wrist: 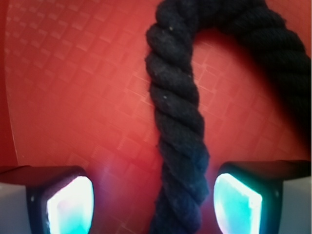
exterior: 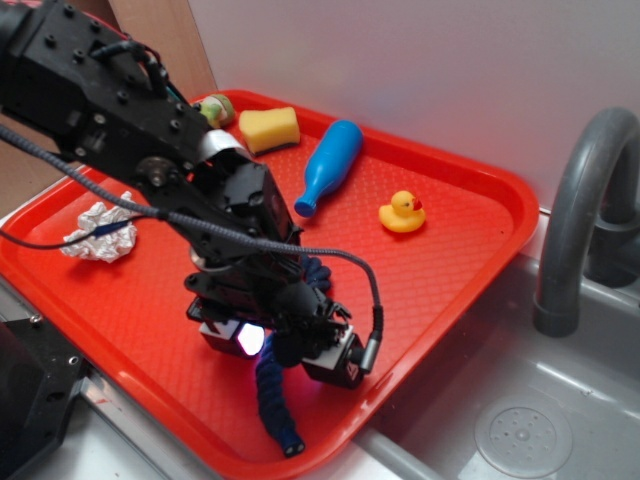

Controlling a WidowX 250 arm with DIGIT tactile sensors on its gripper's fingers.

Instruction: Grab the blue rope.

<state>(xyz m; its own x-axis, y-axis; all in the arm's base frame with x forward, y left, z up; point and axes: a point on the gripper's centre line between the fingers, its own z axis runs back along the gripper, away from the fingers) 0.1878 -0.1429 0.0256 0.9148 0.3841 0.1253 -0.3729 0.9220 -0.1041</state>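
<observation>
The blue rope (exterior: 272,392) is thick, dark navy and twisted, lying on the red tray (exterior: 450,240) near its front edge, with a capped end (exterior: 291,446) pointing toward the front. My gripper (exterior: 282,352) is lowered over it and open, one finger on each side of the rope. In the wrist view the rope (wrist: 178,146) runs up between the two glowing pads (wrist: 70,207), closer to the right one, with tray floor showing on both sides, then curves off to the right.
A bright blue plastic bottle (exterior: 330,165), a yellow sponge (exterior: 269,129), a yellow rubber duck (exterior: 402,212), a small green and yellow toy (exterior: 215,109) and crumpled foil (exterior: 100,233) lie on the tray. A grey sink (exterior: 520,430) with a faucet (exterior: 580,220) is at right.
</observation>
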